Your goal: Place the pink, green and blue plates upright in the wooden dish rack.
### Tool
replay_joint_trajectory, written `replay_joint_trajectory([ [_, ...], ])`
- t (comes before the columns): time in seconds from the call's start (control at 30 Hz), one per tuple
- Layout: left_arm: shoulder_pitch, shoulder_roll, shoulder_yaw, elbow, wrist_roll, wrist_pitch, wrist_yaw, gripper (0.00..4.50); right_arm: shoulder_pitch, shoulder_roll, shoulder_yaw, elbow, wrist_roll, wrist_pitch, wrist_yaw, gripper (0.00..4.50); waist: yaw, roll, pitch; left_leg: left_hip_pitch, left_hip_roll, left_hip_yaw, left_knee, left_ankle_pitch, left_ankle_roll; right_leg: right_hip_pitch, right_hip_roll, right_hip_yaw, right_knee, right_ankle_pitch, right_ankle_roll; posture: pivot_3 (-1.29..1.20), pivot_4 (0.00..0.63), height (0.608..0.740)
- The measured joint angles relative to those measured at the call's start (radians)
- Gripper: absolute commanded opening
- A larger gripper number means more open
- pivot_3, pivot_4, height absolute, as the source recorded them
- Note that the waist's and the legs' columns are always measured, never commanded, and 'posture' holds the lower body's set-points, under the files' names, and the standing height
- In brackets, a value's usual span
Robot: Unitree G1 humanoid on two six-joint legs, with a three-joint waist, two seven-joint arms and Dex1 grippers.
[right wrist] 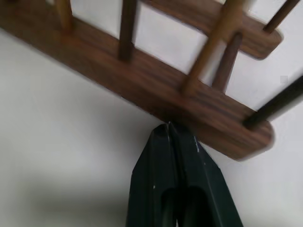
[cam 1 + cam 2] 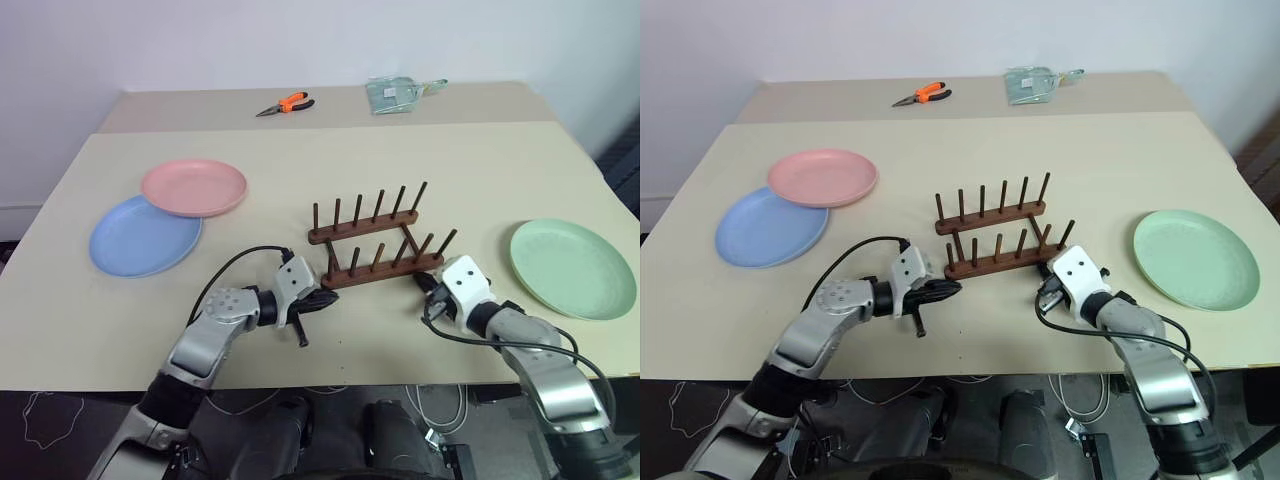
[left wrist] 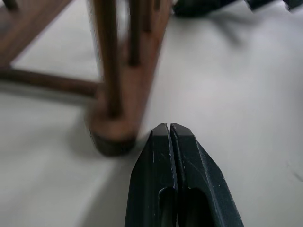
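Rack [image 2: 375,240] mid-table, pegs bare, nothing slotted | pink plate [image 2: 194,186] overlapping blue plate [image 2: 143,236] at its left, green plate [image 2: 572,267] at its right, all flat | left gripper [image 2: 322,299] and right gripper [image 1: 169,126] pinched closed, empty, at the near bar's ends | step: seemingly nudging the rack; next: open on a plate rim

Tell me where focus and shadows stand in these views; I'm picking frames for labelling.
Left wrist view: the shut left hand is sharp, the wooden dish rack behind it blurred. Right wrist view: the shut right hand and the rack's near bar are fairly sharp, upper pegs soft. Left eye view: even light, soft shadows under the pink plate.
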Motion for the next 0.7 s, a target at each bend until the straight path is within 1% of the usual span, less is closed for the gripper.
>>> replay_joint_trajectory([
  [0.13, -0.069, -0.041, 0.014, 0.106, 0.017, -0.03, 0.091, 0.05, -0.057, 0.028, 0.006, 0.056, -0.026, 0.004, -0.043, 0.0, -0.002, 0.0, 0.0, 0.0, 0.0, 0.0, 0.0, 0.0, 0.0, 0.0, 0.0, 0.0, 0.001, 0.0, 0.001, 0.0, 0.15, 0.72],
  [0.27, -0.101, -0.041, 0.032, 0.166, 0.023, -0.067, 0.129, 0.05, -0.07, 0.028, 0.006, 0.071, -0.034, -0.001, -0.046, 0.0, -0.003, 0.0, -0.001, 0.0, 0.0, 0.0, 0.0, 0.0, 0.0, -0.001, 0.001, 0.0, 0.001, 0.002, 0.003, 0.0, 0.15, 0.72],
  [0.4, -0.102, -0.037, 0.045, 0.182, 0.023, -0.085, 0.144, 0.05, -0.074, 0.028, 0.006, 0.079, -0.035, -0.006, -0.045, 0.0, -0.004, 0.0, -0.001, 0.0, 0.0, 0.0, 0.0, 0.0, 0.0, -0.001, 0.001, 0.0, 0.001, 0.002, 0.003, 0.0, 0.15, 0.72],
  [0.47, -0.096, -0.021, 0.049, 0.17, 0.023, -0.084, 0.144, 0.0, -0.075, 0.027, 0.002, 0.077, -0.025, -0.004, -0.032, 0.51, -0.005, 0.0, -0.001, 0.0, 0.0, 0.0, 0.0, 0.0, 0.0, -0.001, 0.001, 0.0, 0.001, 0.002, 0.004, 0.0, 0.15, 0.72],
  [0.5, -0.085, -0.007, 0.057, 0.154, 0.02, -0.081, 0.139, 0.26, -0.074, 0.027, -0.005, 0.072, -0.009, 0.004, -0.017, 0.8, -0.007, 0.0, -0.001, 0.0, 0.0, 0.0, -0.001, 0.0, 0.0, -0.001, 0.001, 0.0, 0.001, 0.002, 0.004, 0.0, 0.15, 0.72],
  [0.57, -0.056, 0.027, 0.078, 0.119, 0.007, -0.073, 0.116, 0.84, -0.067, 0.026, -0.024, 0.051, 0.032, 0.024, 0.017, 1.72, -0.011, 0.0, -0.001, 0.0, 0.0, 0.0, -0.002, 0.0, 0.0, -0.003, 0.001, 0.0, 0.001, 0.002, 0.003, 0.0, 0.15, 0.72],
  [0.63, -0.041, 0.053, 0.101, 0.098, -0.01, -0.058, 0.105, 1.81, -0.061, 0.025, -0.03, 0.027, 0.058, 0.036, 0.044, 2.77, -0.01, 0.0, -0.001, 0.0, 0.0, 0.0, -0.003, 0.0, 0.0, -0.003, 0.001, 0.0, 0.002, 0.002, 0.003, 0.0, 0.15, 0.72],
  [0.7, -0.032, 0.069, 0.154, 0.092, -0.029, -0.033, 0.125, 2.84, -0.051, 0.017, -0.024, -0.013, 0.081, 0.042, 0.08, 3.85, -0.009, 0.0, 0.0, -0.001, 0.0, 0.0, -0.003, 0.0, 0.0, -0.004, 0.0, 0.0, 0.002, 0.002, 0.003, 0.0, 0.15, 0.72],
])
